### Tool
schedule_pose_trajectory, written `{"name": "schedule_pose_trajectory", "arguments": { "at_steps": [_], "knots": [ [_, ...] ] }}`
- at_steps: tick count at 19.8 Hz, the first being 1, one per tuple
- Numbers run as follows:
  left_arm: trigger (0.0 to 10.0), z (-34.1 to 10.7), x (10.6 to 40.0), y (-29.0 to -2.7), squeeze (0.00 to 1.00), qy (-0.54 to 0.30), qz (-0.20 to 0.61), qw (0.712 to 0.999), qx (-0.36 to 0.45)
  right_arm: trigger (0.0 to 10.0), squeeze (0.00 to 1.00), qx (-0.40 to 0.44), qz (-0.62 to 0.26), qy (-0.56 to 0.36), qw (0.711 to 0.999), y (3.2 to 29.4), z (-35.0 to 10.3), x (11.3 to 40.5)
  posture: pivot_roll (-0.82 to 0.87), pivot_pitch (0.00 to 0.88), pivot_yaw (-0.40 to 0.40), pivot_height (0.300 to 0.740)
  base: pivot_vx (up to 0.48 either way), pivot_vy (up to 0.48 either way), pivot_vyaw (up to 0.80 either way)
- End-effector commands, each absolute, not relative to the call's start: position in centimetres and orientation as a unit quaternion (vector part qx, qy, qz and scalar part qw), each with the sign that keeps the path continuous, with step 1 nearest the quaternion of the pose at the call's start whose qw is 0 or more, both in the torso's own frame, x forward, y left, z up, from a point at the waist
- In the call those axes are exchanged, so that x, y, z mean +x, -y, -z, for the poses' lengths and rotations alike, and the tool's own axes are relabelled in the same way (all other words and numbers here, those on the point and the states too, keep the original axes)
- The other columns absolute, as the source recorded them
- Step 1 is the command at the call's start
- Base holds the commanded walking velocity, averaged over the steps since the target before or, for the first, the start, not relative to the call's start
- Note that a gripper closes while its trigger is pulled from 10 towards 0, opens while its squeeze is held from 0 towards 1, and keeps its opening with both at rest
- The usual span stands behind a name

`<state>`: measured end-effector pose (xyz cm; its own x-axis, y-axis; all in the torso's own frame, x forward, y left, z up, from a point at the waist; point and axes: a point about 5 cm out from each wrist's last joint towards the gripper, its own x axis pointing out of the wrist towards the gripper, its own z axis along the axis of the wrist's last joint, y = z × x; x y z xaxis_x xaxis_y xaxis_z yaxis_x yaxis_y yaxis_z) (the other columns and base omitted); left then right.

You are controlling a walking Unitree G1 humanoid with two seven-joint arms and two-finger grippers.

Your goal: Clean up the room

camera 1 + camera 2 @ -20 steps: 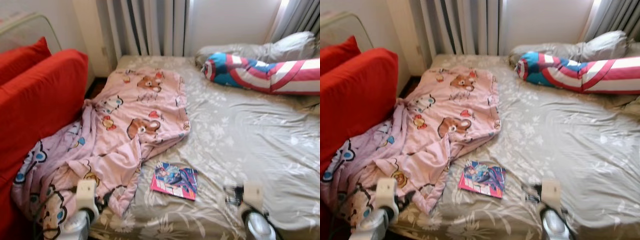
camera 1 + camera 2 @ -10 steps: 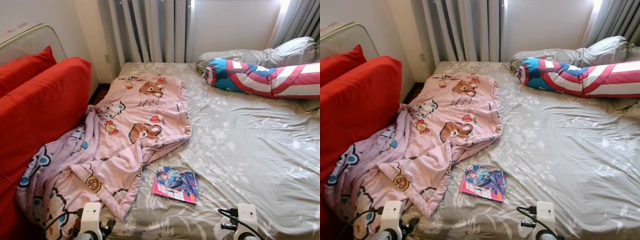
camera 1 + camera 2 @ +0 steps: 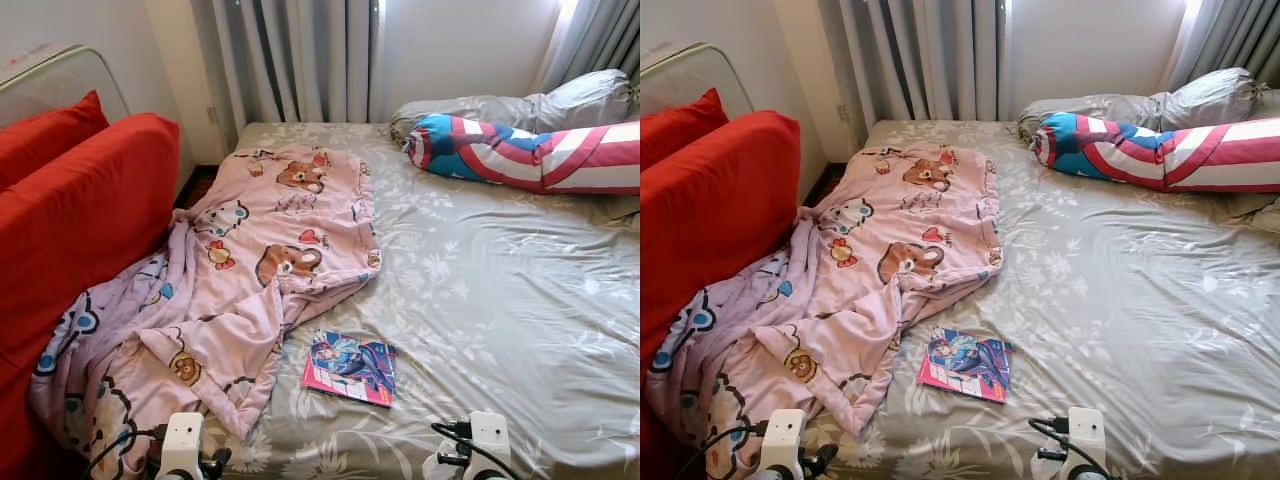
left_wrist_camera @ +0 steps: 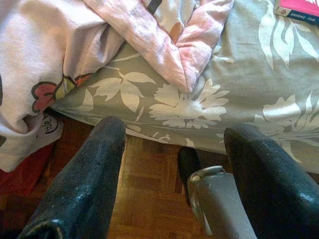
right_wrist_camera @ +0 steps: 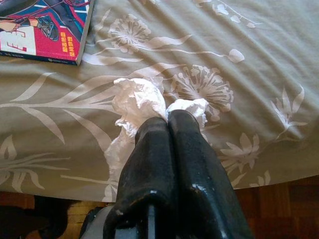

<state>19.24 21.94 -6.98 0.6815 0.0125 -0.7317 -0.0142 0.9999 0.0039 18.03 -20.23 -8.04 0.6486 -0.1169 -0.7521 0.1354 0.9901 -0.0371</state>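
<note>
Right end effector (image 5: 168, 119): fingers pressed together on a crumpled white tissue (image 5: 137, 99), held at the bed's (image 3: 500, 300) near edge.
Left end effector (image 4: 174, 144): fingers spread wide, nothing between them, hanging over the wooden floor (image 4: 149, 194) beside the mattress.
Comic book (image 3: 350, 367): lying flat on the sheet, not yet collected.
Pink blanket (image 3: 250, 270): rumpled, trailing off the bed toward the red sofa (image 3: 80, 220); unfolded.
Striped bolster (image 3: 530, 150) and grey pillow (image 3: 560, 100): at the head, apparently in place.
Progress is judged early: one piece of litter secured, the rest untouched.

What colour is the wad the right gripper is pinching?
White: the crumpled tissue in the right gripper, seen best in the right wrist view.
</note>
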Motion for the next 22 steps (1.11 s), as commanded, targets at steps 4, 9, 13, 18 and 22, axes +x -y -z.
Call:
{"name": "schedule_pose_trajectory", "arguments": {
  "at_steps": [4, 9, 13, 18, 22],
  "knots": [
    [10.0, 7.3, 18.4, -22.7, 0.00, -0.410, -0.029, 0.911, -0.009, 10.0, 0.00, 0.010, 0.067, -0.427, 0.902, 20.0, 8.4, 17.4, 0.01, 0.051, 0.027, 0.740, -0.139, 0.000, 0.00],
    [10.0, 7.7, 17.3, -23.3, 0.00, -0.421, -0.054, 0.905, -0.023, 10.0, 0.00, 0.010, 0.065, -0.435, 0.898, 20.0, 8.6, 16.9, 0.01, 0.048, 0.029, 0.740, -0.284, 0.000, 0.00],
    [10.0, 8.0, 16.4, -23.7, 0.00, -0.431, -0.060, 0.900, -0.021, 10.0, 0.00, 0.011, 0.062, -0.440, 0.896, 19.9, 8.8, 16.7, 0.02, 0.045, 0.028, 0.740, -0.278, 0.000, 0.00],
    [10.0, 8.1, 16.4, -23.5, 0.00, -0.431, -0.055, 0.900, -0.023, 10.0, 0.00, 0.012, 0.060, -0.443, 0.894, 19.8, 8.9, 16.5, 0.01, 0.035, 0.028, 0.740, -0.272, 0.000, 0.00],
    [10.0, 8.2, 16.3, -23.1, 0.00, -0.434, -0.050, 0.899, -0.023, 10.0, 0.00, 0.010, 0.057, -0.446, 0.893, 19.7, 9.0, 16.3, 0.01, 0.030, 0.027, 0.740, -0.268, 0.000, 0.00]
  ]
}}
